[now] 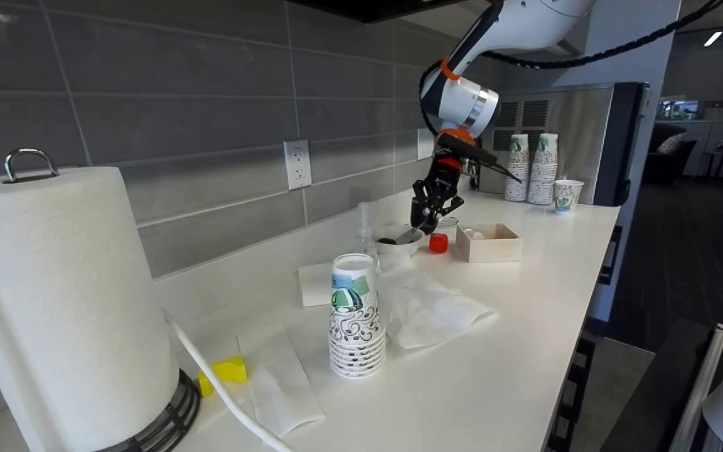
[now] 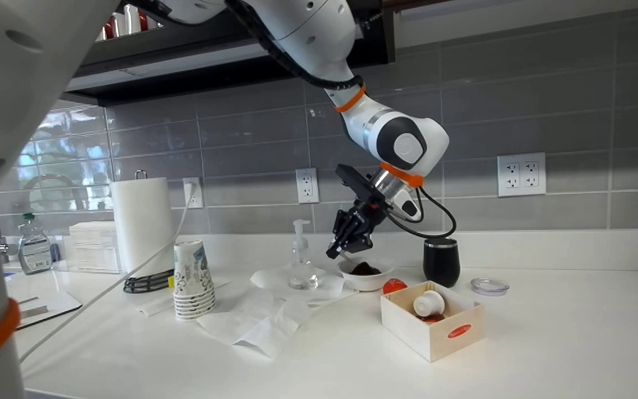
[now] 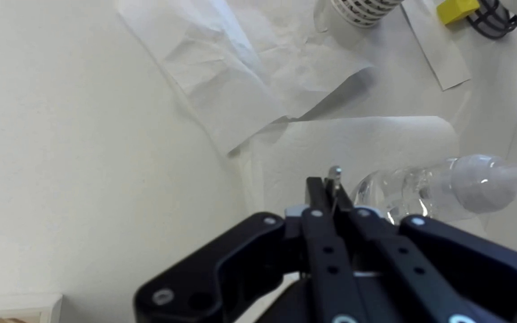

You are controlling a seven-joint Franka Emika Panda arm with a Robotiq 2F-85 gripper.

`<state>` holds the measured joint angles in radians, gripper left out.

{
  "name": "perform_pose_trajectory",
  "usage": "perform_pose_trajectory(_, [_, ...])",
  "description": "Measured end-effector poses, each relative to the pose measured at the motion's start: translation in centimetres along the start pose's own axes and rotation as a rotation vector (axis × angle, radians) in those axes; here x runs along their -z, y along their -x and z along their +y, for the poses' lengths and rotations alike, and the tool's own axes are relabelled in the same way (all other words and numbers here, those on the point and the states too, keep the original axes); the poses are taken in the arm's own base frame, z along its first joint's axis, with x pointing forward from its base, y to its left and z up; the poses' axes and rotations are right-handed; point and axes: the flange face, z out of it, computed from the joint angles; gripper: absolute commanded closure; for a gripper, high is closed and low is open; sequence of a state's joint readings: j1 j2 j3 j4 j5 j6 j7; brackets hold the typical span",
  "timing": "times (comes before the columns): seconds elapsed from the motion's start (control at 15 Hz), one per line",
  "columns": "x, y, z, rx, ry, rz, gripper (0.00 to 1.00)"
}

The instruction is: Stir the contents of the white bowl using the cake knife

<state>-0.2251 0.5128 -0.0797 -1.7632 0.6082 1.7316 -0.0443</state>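
Note:
The white bowl (image 2: 368, 282) stands on the counter near the back wall, with dark contents (image 2: 364, 269) inside. It also shows in an exterior view (image 1: 397, 248). My gripper (image 2: 336, 249) is tilted just above the bowl's rim and is shut on the cake knife (image 1: 408, 236). The knife's grey blade slants down into the bowl against the dark contents. In the wrist view the fingers (image 3: 326, 185) are nearly together, with a shiny metal end of the knife (image 3: 335, 172) poking out between their tips. The bowl and blade are hidden behind the gripper there.
A clear pump bottle (image 2: 303, 269) stands close beside the bowl on crumpled paper towels (image 2: 269, 318). A red object (image 2: 394, 286), a wooden box (image 2: 432, 335) and a black cup (image 2: 441, 265) are on its other side. Stacked paper cups (image 1: 356, 320) stand farther off.

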Motion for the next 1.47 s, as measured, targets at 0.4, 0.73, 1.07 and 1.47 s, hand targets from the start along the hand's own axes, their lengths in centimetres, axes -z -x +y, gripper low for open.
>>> perform_pose_trajectory(0.4, [0.1,0.3,0.3,-0.013,-0.113,-0.047,0.99])
perform_pose_trajectory(0.73, [0.1,0.1,0.0,-0.025,-0.188,-0.056,0.99])
perform_pose_trajectory(1.07, [-0.2,-1.1,0.6,-0.056,-0.233,-0.049,0.99])
perform_pose_trajectory(1.47, [0.4,-2.2,2.1,-0.105,-0.24,-0.013,0.99])
